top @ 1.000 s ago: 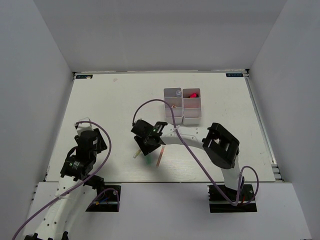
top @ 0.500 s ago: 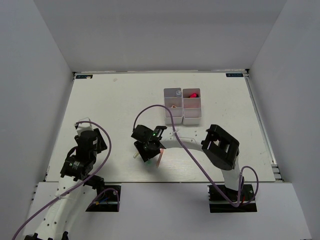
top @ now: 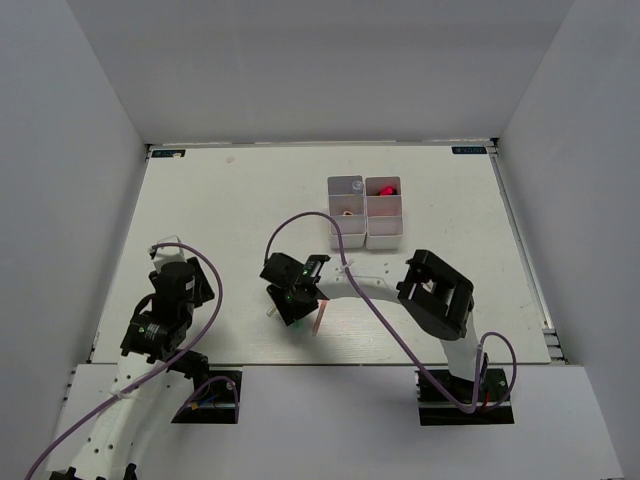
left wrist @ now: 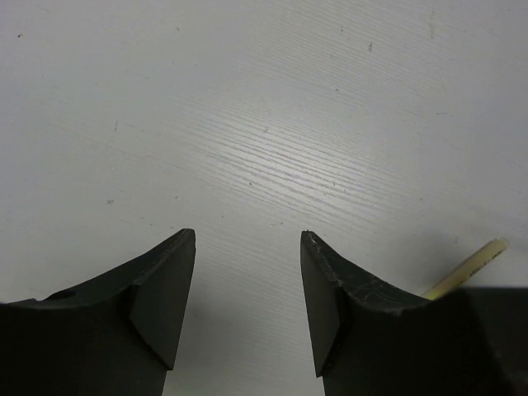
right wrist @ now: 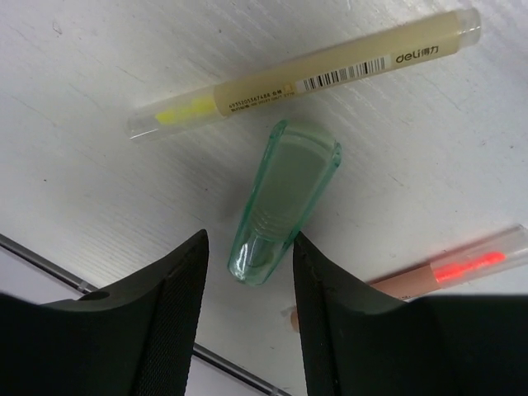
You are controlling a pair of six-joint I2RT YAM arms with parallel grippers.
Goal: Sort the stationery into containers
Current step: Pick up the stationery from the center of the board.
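Observation:
In the right wrist view a translucent green tube (right wrist: 280,202) lies on the white table, its narrow end between my right gripper's (right wrist: 247,247) open jaws. The right finger touches its side and a gap remains on the left. Beyond the tube lies a pale yellow highlighter (right wrist: 305,74), and an orange-pink one (right wrist: 445,276) lies to the right. From above, the right gripper (top: 292,300) covers the tube. The white containers (top: 366,235) stand further back, with a red-pink item (top: 384,188) in one compartment. My left gripper (left wrist: 247,239) is open over bare table.
The table's near edge (right wrist: 49,264) runs just below the right gripper's fingers. A pale yellow stick end (left wrist: 466,268) shows beside the left gripper's right finger. White walls enclose the table on three sides. The left arm (top: 165,300) sits at the near left.
The right gripper has shifted slightly toward the near edge and down over the green tube, now covering it from above; its jaws narrowed a little. The left arm has not moved.

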